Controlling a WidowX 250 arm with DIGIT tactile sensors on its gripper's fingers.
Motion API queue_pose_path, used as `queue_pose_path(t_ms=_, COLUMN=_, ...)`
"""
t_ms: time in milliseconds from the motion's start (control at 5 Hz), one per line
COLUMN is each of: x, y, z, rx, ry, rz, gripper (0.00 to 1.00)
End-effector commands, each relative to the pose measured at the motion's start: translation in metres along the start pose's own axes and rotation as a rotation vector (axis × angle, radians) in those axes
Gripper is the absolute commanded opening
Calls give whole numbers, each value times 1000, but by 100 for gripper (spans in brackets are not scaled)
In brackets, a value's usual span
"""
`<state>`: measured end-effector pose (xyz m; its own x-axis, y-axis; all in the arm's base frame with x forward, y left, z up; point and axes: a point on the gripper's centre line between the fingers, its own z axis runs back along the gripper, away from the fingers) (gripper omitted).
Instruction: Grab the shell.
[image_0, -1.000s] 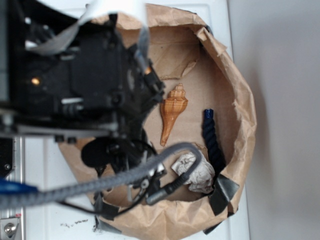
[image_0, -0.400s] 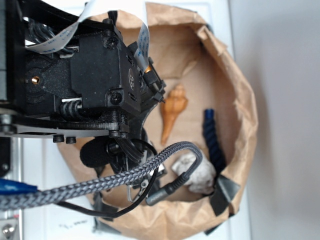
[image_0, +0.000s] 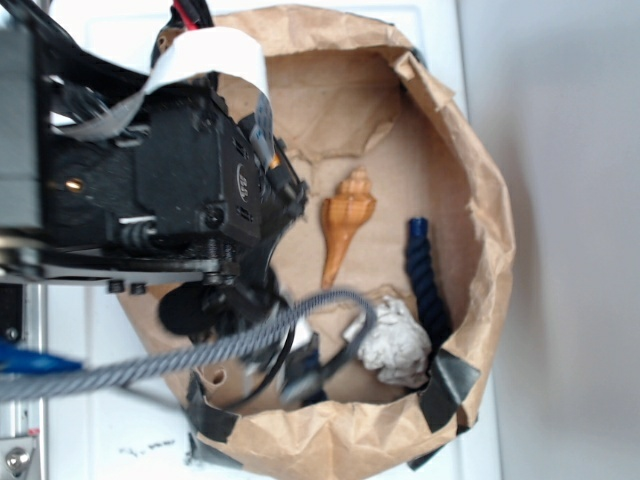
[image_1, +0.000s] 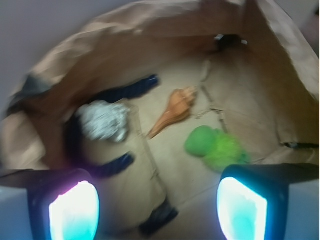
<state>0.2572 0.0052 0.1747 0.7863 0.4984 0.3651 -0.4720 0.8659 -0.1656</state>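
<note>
The shell (image_0: 343, 224) (image_1: 175, 109) is orange-brown and spiral, lying on the floor of a brown paper basin (image_0: 480, 190), spire up and thin tail pointing down in the exterior view. My gripper (image_1: 157, 207) is open, its two glowing pads (image_1: 74, 212) far apart at the bottom of the wrist view with nothing between them. The shell lies well beyond the pads, near the picture's middle. In the exterior view the black arm (image_0: 170, 190) covers the basin's left half, just left of the shell; the fingers themselves are hidden there.
A crumpled grey-white paper ball (image_0: 393, 341) (image_1: 104, 121) sits below the shell. A dark blue rope (image_0: 428, 280) (image_1: 131, 89) curves along the right wall. A fuzzy green plush toy (image_1: 216, 145) lies beside the shell. A braided grey cable (image_0: 180, 360) crosses the basin's lower left.
The arm has shifted left and down a little, uncovering more of the basin floor around the shell. The cable has swung left. The shell, paper ball and rope have not moved.
</note>
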Motion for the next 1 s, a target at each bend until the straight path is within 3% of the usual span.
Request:
queue_pose_path(t_ms=0, x=20, y=-18, z=-36, rx=111, ry=-114, rz=32, gripper=100)
queue_pose_path(t_ms=200, x=35, y=-26, z=-55, rx=153, ry=-142, rz=67, gripper=100)
queue_pose_path(t_ms=400, x=45, y=-23, z=-68, rx=154, ry=-168, rz=86, gripper=100)
queue_pose_path(t_ms=800, x=58, y=-7, z=-78, rx=87, ry=-123, rz=121, gripper=100)
